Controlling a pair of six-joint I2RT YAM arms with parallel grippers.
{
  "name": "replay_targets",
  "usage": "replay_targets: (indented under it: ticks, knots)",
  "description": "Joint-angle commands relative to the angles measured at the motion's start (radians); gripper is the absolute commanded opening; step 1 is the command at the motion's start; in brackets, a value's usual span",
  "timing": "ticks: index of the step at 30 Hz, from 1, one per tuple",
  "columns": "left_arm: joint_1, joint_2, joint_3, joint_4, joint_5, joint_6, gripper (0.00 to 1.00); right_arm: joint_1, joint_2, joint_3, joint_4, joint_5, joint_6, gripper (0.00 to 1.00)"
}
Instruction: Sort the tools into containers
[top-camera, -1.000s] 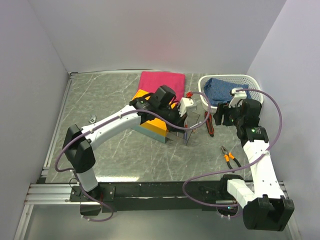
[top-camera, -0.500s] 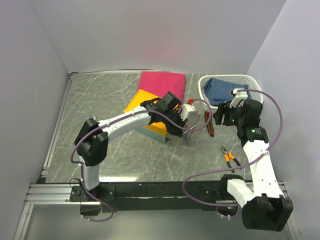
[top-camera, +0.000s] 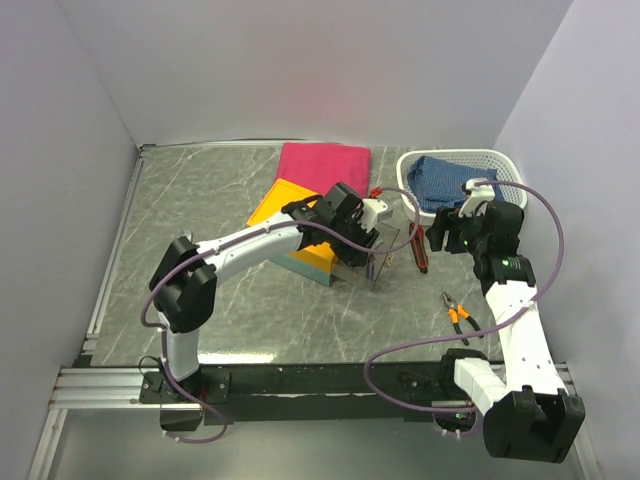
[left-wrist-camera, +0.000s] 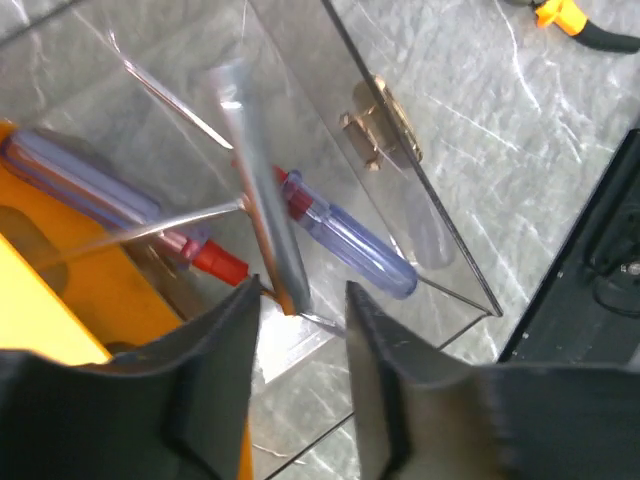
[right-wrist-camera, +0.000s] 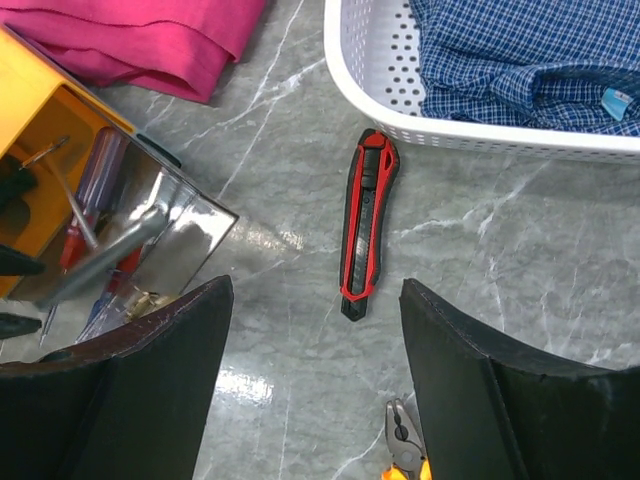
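Sorting partway done: screwdrivers (left-wrist-camera: 345, 235) and grey tool (left-wrist-camera: 262, 190) lie in box (top-camera: 312, 258), frame centre; left fingers (left-wrist-camera: 215, 370) apart above them, gripping nothing. Left on desk (top-camera: 220, 300): red-and-black tool (right-wrist-camera: 365, 225) under wide-open, empty right fingers (right-wrist-camera: 150, 390), and orange pliers (top-camera: 458, 314) lower right. No tool in basket (right-wrist-camera: 370, 90), only blue cloth (right-wrist-camera: 520, 50).

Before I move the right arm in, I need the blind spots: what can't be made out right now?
Top external: the left arm covers most of the box opening, so the tools inside can't be counted.
Right wrist: the blue cloth hides the basket floor; the orange-handled pliers are cut off by the bottom edge.
Left wrist: the top edge crops those pliers too.
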Motion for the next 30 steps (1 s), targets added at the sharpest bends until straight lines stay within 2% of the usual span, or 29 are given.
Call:
replay_targets:
  ticks: [1,5,9,12,13,15,17,19,20,21,22,23,25,26,28,30]
  knots:
    - [0.009,-0.043,0.032,-0.008,-0.009,-0.01,0.51,-0.015,-0.015,0.004,0.057,-0.007,0.007,0.76]
    - [0.009,-0.059,0.098,0.023,0.117,0.074,0.56,-0.017,-0.007,0.001,0.035,-0.024,0.004,0.76]
    - [0.011,-0.005,0.358,-0.023,0.079,0.073,0.54,-0.015,0.034,0.01,0.009,-0.062,0.004,0.75]
    - [0.034,-0.034,0.408,0.02,0.004,0.123,0.54,-0.006,0.083,0.021,0.0,-0.097,0.023,0.75]
    - [0.066,-0.06,0.399,0.031,-0.021,0.128,0.52,-0.003,0.097,0.024,0.002,-0.101,0.029,0.75]
    - [0.115,-0.082,0.358,0.034,-0.059,0.123,0.31,0.001,0.135,0.03,0.015,-0.114,0.047,0.69]
    - [0.208,-0.119,0.307,0.028,-0.104,0.084,0.01,0.012,0.163,0.031,0.031,-0.119,0.055,0.6]
    - [0.318,-0.177,0.177,0.058,-0.129,0.061,0.01,0.029,0.175,0.028,0.035,-0.128,0.054,0.51]
    - [0.354,-0.192,0.123,0.077,-0.151,0.073,0.01,0.037,0.181,0.024,0.035,-0.131,0.049,0.43]
    - [0.389,-0.206,0.007,0.098,-0.191,0.082,0.01,0.047,0.189,0.021,0.035,-0.131,0.041,0.38]
    - [0.463,-0.218,-0.045,0.135,-0.264,0.071,0.01,0.075,0.192,0.013,0.04,-0.127,0.04,0.33]
    - [0.506,-0.215,-0.105,0.135,-0.259,0.064,0.01,0.09,0.198,-0.001,0.044,-0.128,0.035,0.25]
    - [0.619,-0.194,-0.13,0.117,-0.189,0.056,0.01,0.132,0.205,-0.012,0.049,-0.114,0.031,0.18]
    - [0.643,-0.191,-0.155,0.121,-0.179,0.056,0.01,0.164,0.211,-0.019,0.061,-0.108,0.032,0.11]
    - [0.67,-0.195,-0.185,0.141,-0.176,0.059,0.01,0.198,0.223,-0.022,0.072,-0.087,0.034,0.03]
    - [0.672,-0.192,-0.202,0.135,-0.158,0.082,0.01,0.225,0.258,-0.018,0.086,-0.087,0.041,0.0]
